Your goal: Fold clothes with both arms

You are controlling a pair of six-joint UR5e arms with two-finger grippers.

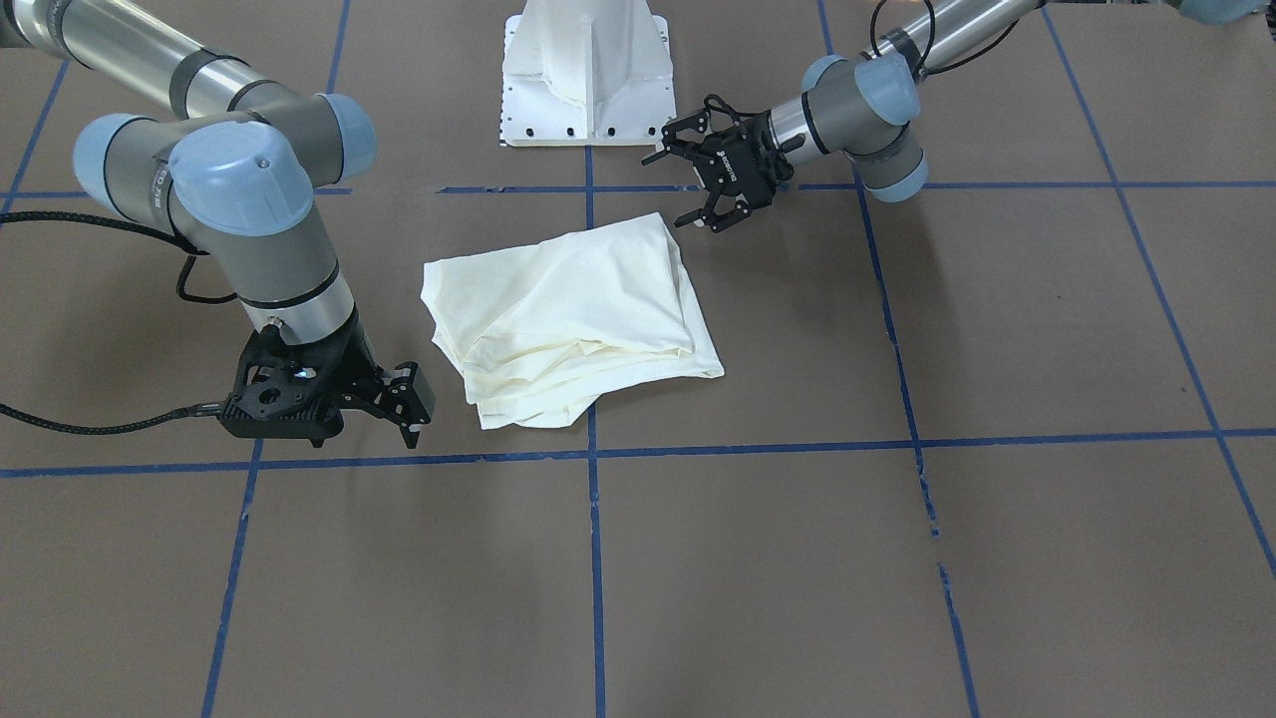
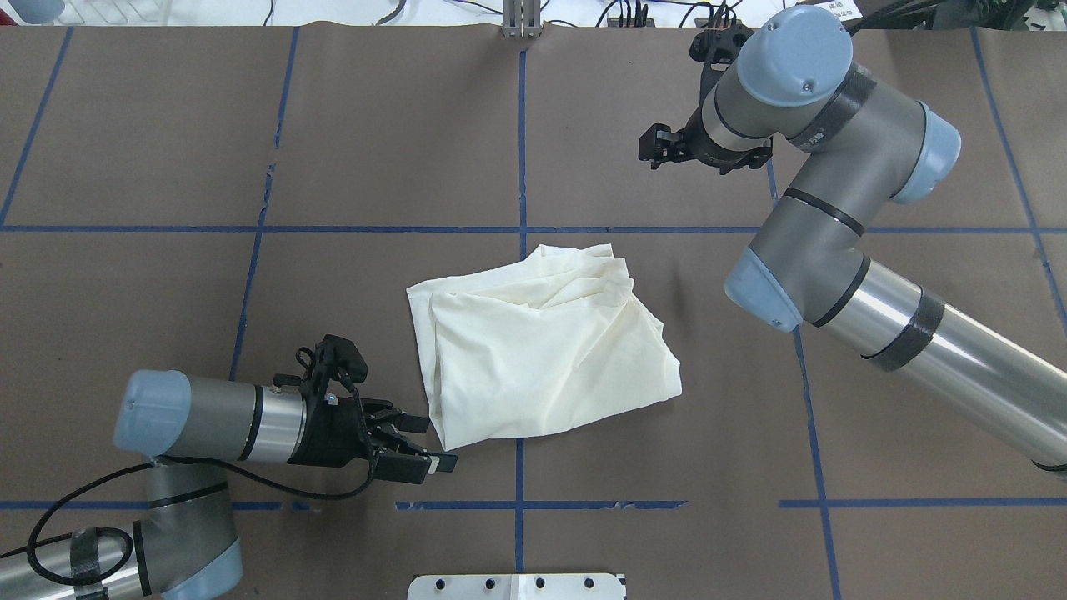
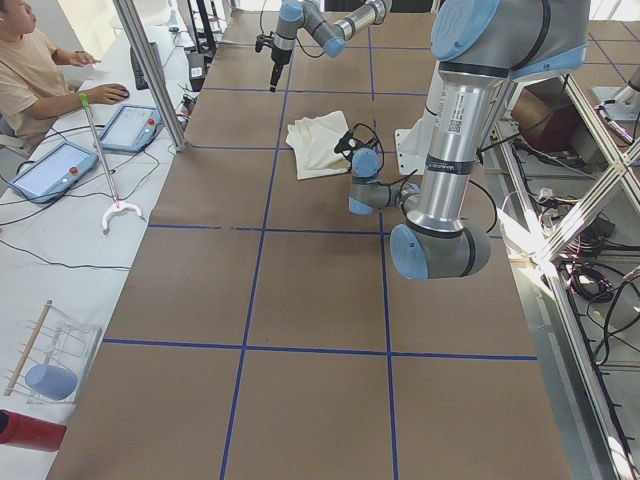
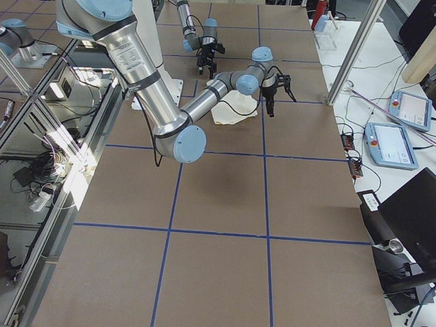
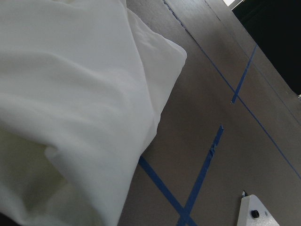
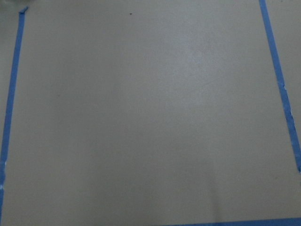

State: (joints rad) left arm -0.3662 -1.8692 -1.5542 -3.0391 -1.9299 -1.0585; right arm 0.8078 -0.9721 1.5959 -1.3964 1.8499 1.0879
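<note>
The clothes [image 1: 568,319] are one plain cream shirt, folded into a rumpled bundle at the table's middle [image 2: 542,350]; no print shows. My left gripper [image 2: 438,443] lies low at the bundle's near left corner, open, holding nothing; the front-facing view shows it [image 1: 693,184] with its fingers spread. The left wrist view is half filled with cream cloth [image 5: 70,117] close up. My right gripper [image 1: 412,414] hangs pointing down beyond the bundle's far right side [image 2: 656,150], apart from the cloth, open and empty. Its wrist view shows only bare table.
Blue tape lines [image 2: 521,229] divide the brown table into squares. The white base pedestal [image 1: 588,75] stands at the robot's edge. A person [image 3: 30,70] sits at a side bench with tablets [image 3: 50,170] beyond the far edge.
</note>
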